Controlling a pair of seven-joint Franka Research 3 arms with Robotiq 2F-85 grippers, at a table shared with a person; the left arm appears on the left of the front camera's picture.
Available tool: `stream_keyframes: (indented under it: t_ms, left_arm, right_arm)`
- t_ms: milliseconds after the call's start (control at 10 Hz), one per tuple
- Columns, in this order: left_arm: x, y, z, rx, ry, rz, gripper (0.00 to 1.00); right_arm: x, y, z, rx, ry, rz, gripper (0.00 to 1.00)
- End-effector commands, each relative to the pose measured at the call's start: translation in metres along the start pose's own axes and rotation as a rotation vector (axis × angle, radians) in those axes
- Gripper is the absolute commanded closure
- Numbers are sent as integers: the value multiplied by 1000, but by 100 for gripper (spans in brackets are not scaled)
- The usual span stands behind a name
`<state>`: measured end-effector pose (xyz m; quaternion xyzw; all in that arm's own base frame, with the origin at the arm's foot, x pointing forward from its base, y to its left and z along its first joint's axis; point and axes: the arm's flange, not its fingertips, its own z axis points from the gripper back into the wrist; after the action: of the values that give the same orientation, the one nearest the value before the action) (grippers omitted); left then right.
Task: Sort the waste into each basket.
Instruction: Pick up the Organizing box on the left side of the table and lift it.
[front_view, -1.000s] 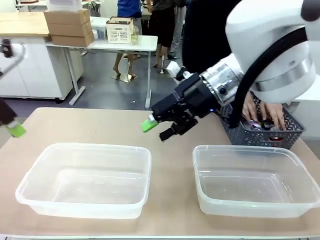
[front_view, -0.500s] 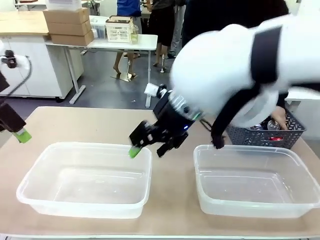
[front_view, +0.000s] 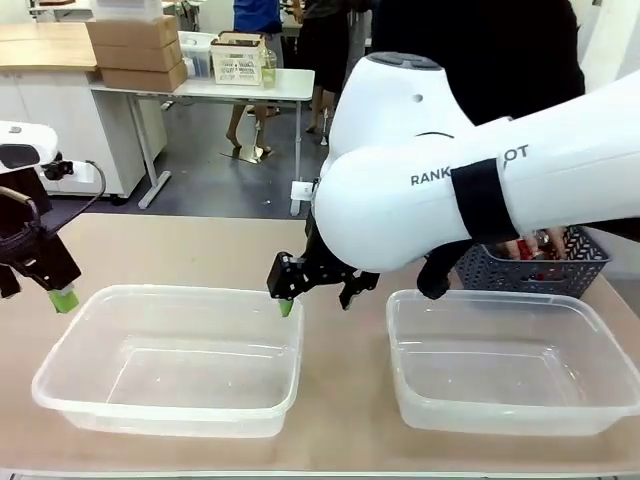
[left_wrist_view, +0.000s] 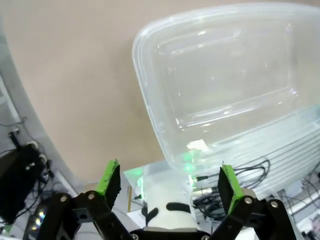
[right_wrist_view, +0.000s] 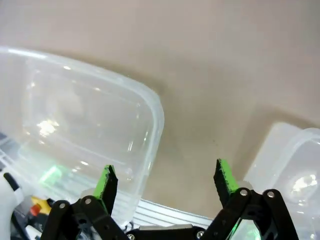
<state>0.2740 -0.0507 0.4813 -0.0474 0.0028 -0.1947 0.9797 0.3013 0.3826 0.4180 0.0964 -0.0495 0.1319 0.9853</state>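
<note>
Two clear baskets (front_view: 170, 292) (front_view: 500, 295); right arm (front_view: 560, 190) print "RANK…OT".

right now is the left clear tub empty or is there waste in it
Empty. The left clear tub shows just a bare see-through floor, nothing lying inside.

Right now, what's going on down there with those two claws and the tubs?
Left gripper open, by left tub. Right gripper open, at that tub's inner rim. It and right tub hold nothing yet. Right arm crosses the middle.
</note>
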Motion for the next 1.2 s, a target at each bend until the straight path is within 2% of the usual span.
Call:
stream_keyframes:
  t_ms: [0,100,200,300,500,700,900,1000,1100]
  left_arm:
    - [-8,3,18,16,-75,-18,0]
    - [0,0,0,0,0,0,0]
    - [8,-9,2,26,-53,25,0]
    - [14,-5,-28,34,24,95,0]
    - [11,3,-81,20,139,145,0]
    - [7,5,-118,1,243,159,0]
    - [6,11,-134,-31,258,166,0]
    - [6,16,-139,-63,236,174,0]
    - [7,19,-141,-58,233,206,60]
  right_arm:
    - [-9,14,-5,33,-4,43,0]
    - [0,0,0,0,0,0,0]
    - [5,1,-13,25,76,-51,0]
    - [7,-1,-28,19,113,-100,0]
    - [12,0,-50,13,203,-156,0]
    - [14,-1,-56,-1,222,-187,0]
    - [16,-1,-61,-24,245,-199,0]
    - [15,-2,-63,-43,266,-193,0]
    - [13,-1,-61,-50,278,-197,60]
